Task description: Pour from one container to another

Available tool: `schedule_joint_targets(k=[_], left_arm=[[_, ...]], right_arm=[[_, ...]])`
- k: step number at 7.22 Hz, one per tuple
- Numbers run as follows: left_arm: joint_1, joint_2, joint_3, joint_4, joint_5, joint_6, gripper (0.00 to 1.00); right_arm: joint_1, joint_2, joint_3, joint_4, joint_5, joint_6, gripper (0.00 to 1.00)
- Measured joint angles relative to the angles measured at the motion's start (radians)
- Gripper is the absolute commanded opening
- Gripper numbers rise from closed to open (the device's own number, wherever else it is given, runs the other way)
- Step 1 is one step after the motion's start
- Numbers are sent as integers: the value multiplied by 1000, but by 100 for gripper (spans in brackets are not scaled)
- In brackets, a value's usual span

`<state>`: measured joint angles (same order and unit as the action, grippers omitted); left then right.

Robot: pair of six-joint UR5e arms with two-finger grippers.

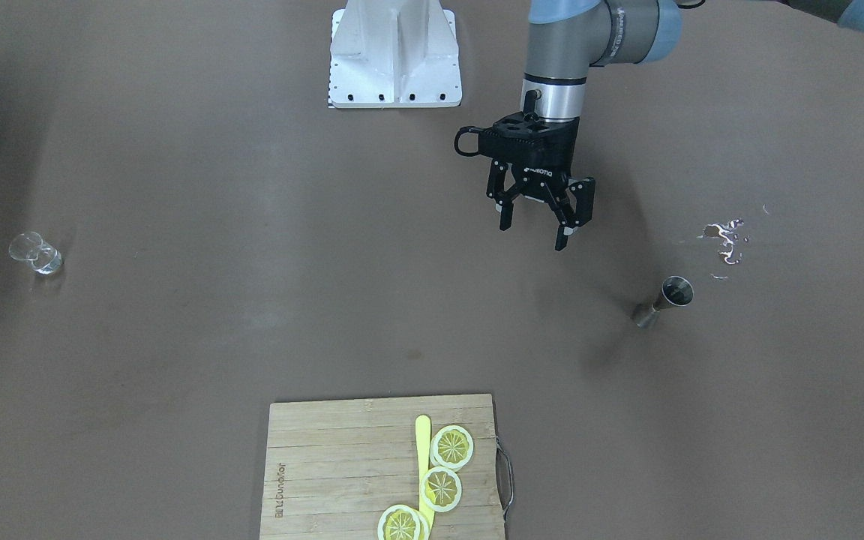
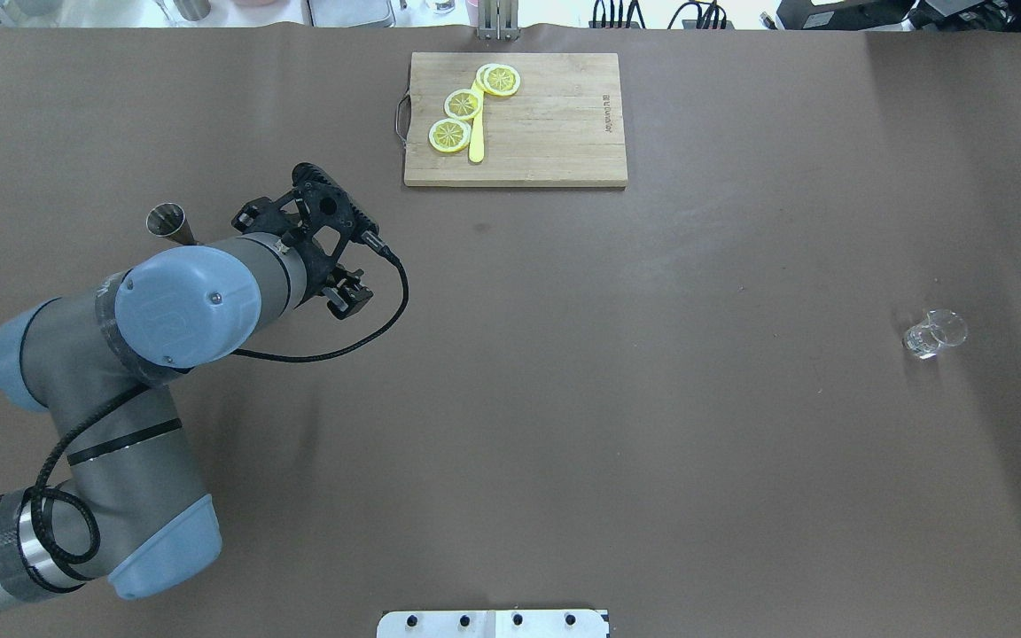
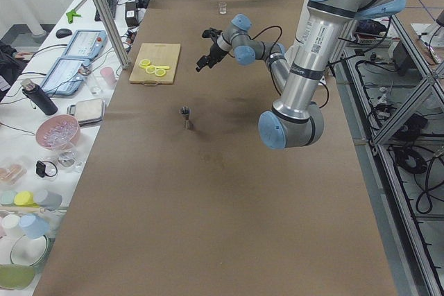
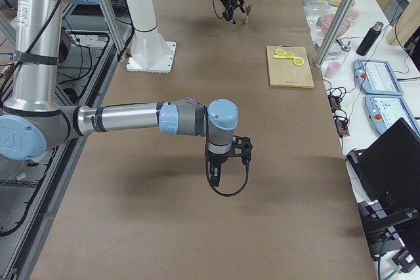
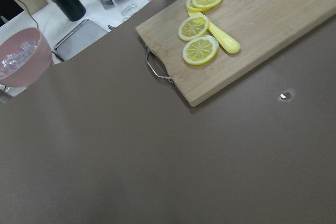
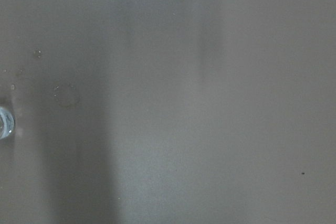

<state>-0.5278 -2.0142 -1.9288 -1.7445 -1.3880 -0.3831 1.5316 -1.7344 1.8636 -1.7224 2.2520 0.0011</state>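
A small metal jigger [image 1: 664, 300] stands upright on the brown table, also seen in the overhead view as the jigger [image 2: 169, 221]. My left gripper [image 1: 535, 231] hangs above the table, open and empty. It is apart from the jigger, toward the table's middle and nearer the robot base. A clear glass [image 1: 36, 253] stands far off at the other end of the table, the same glass [image 2: 934, 334] being at the right in the overhead view. Its rim just shows at the right wrist view's left edge [image 6: 4, 121]. My right gripper [image 4: 220, 165] points down over bare table; I cannot tell whether it is open.
A wooden cutting board [image 1: 327, 465] with lemon slices [image 1: 451, 447] and a yellow knife [image 1: 423, 450] lies at the operators' side of the table. A small wet spill [image 1: 724, 240] glints near the jigger. The white robot base plate [image 1: 394, 67] sits at the robot's edge.
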Motion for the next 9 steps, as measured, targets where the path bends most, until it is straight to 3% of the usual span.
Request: schedule_joint_targets(k=[4, 7, 9], left_arm=[[-120, -19, -2, 27, -215, 158, 98], [-273, 6, 3, 43, -478, 163, 98], [-376, 48, 5, 61, -590, 164, 98]], right_arm=[[-1, 11, -5, 2, -2, -1, 100], [-1, 14, -6, 2, 0, -1, 100], [-1, 15, -10, 2, -1, -1, 100]])
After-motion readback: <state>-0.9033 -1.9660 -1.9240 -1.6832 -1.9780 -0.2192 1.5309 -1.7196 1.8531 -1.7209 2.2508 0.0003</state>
